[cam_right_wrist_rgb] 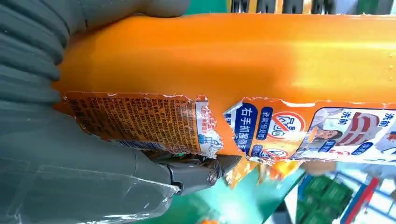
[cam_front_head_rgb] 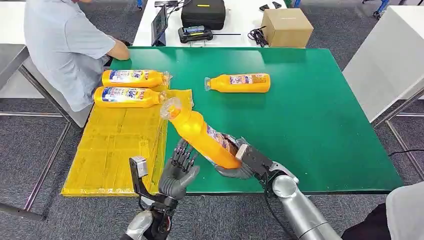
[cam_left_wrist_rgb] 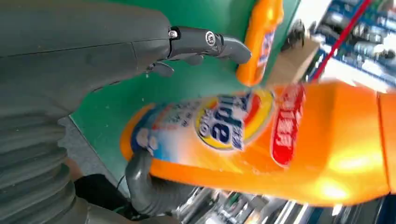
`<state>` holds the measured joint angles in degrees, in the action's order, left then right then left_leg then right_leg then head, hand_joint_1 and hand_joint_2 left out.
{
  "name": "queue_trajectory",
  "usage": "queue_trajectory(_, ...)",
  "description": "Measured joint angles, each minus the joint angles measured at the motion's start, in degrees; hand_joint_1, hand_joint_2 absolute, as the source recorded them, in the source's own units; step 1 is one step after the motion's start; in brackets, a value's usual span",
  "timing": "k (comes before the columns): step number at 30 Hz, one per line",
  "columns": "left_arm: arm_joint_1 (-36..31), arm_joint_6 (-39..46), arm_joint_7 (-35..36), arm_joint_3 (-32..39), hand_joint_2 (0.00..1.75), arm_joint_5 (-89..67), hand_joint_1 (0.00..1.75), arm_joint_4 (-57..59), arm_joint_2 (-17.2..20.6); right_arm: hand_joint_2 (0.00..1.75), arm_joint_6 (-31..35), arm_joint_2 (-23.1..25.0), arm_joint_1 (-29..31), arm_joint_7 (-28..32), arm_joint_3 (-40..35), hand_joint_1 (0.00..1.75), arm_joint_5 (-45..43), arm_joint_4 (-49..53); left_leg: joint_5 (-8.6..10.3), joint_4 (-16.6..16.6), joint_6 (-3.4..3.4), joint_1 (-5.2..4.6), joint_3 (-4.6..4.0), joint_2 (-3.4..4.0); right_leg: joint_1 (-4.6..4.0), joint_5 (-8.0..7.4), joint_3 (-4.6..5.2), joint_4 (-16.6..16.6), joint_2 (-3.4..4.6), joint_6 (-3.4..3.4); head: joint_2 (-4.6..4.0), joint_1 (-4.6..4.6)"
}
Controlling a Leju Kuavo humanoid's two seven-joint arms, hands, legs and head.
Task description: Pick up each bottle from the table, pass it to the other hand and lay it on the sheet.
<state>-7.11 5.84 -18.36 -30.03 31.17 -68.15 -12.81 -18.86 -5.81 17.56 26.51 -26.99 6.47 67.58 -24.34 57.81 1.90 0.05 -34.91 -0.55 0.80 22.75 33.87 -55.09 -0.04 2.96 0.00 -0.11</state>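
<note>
My right hand (cam_front_head_rgb: 239, 161) grips the base of an orange bottle (cam_front_head_rgb: 199, 133), which tilts up and to the left over the green table's (cam_front_head_rgb: 310, 110) near edge; its torn label (cam_right_wrist_rgb: 140, 121) fills the right wrist view. My left hand (cam_front_head_rgb: 178, 172) is just left of the bottle with fingers spread, not touching it; in the left wrist view the bottle (cam_left_wrist_rgb: 261, 140) lies close beyond its fingers (cam_left_wrist_rgb: 210, 42). Two orange bottles (cam_front_head_rgb: 132, 78) (cam_front_head_rgb: 127, 96) lie side by side at the far end of the yellow sheet (cam_front_head_rgb: 115, 150). Another orange bottle (cam_front_head_rgb: 239, 83) lies on the table.
A person in a grey shirt (cam_front_head_rgb: 67, 47) sits at the table's far left corner, hand near the sheet's bottles. Beyond the green table a white table holds a cardboard box (cam_front_head_rgb: 287, 27), a black case (cam_front_head_rgb: 202, 12) and a tablet (cam_front_head_rgb: 160, 24).
</note>
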Motion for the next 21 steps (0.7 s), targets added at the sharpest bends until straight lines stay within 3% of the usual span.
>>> queue_trajectory(6,-1.9,-2.0,-1.4,-0.3,1.75,-2.9,0.00,2.0,-0.6,1.75,-1.7,0.1,1.7,1.1,-2.2,1.75,0.3,-1.1,0.00,0.0,0.00,-0.04,-0.01,-0.01,0.01,-0.01,0.01,0.0,-0.01,0.01,0.00,0.00)
queue_trajectory(12,-3.0,5.8,-6.5,-0.4,1.75,-11.0,0.00,2.4,-1.3,1.75,-1.9,0.1,2.5,1.2,-4.1,1.75,0.9,-2.3,0.00,0.0,0.00,-0.02,-0.01,0.00,0.00,-0.01,0.03,0.0,-0.01,0.00,0.00,0.00)
queue_trajectory(21,-4.1,6.6,-7.1,0.5,1.75,-10.5,0.00,2.3,-1.8,1.75,-1.9,0.1,3.8,1.6,-7.2,1.75,1.6,-3.5,0.00,0.0,0.00,-0.02,-0.02,0.01,0.01,-0.01,0.02,0.0,0.00,0.00,0.00,0.00)
